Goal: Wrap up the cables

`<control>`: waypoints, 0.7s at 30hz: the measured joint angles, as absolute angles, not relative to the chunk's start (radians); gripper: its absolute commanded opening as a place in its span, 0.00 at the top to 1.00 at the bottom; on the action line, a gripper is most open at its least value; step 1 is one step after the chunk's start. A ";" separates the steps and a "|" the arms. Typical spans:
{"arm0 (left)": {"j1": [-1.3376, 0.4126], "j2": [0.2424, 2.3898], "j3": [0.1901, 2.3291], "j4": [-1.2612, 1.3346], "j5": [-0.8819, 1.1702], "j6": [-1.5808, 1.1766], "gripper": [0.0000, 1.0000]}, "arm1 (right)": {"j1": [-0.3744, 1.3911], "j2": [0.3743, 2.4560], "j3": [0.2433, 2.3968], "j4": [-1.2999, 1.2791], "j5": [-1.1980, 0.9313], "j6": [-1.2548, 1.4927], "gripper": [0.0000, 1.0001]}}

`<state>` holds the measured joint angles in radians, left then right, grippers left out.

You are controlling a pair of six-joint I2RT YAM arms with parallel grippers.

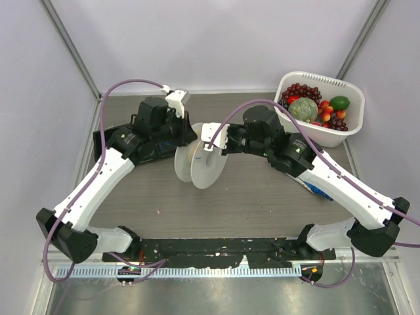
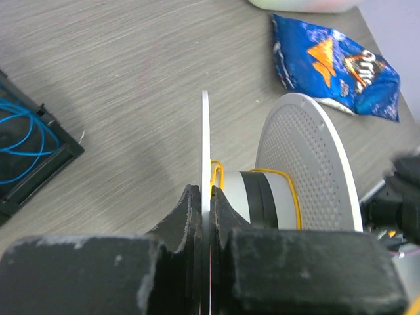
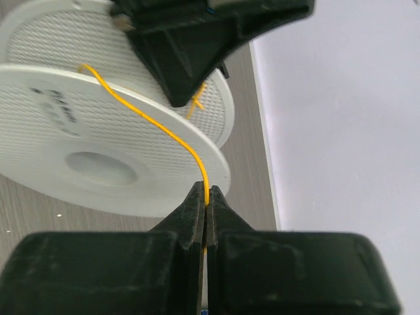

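"How did the jaws stand?"

"The right jaws were pinched on the cable, which ran from them onto the spool. It looked thin, limp and light, so I'd grip it close in. The left jaws clamped the spool's flange."

"Containers?"

"Right of the right jaws, a basket held fruit. Left of the left jaws, a tray held blue wire."

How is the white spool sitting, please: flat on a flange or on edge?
On edge: the spool has both flanges vertical, and the left gripper fingers pinch one flange's rim.
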<state>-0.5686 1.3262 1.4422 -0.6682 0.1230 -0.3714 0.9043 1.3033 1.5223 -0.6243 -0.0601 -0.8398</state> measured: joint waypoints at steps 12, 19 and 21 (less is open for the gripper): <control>-0.583 1.180 1.285 -0.604 0.461 -0.010 1.00 | 0.846 1.311 1.543 -0.619 -0.059 -0.892 0.99; -0.548 1.104 1.261 -0.582 0.598 0.078 1.00 | 0.678 1.304 1.521 -0.659 -0.207 -0.884 0.99; -0.505 1.090 1.264 -0.556 0.656 0.067 1.00 | 0.620 1.295 1.490 -0.672 -0.254 -0.878 0.99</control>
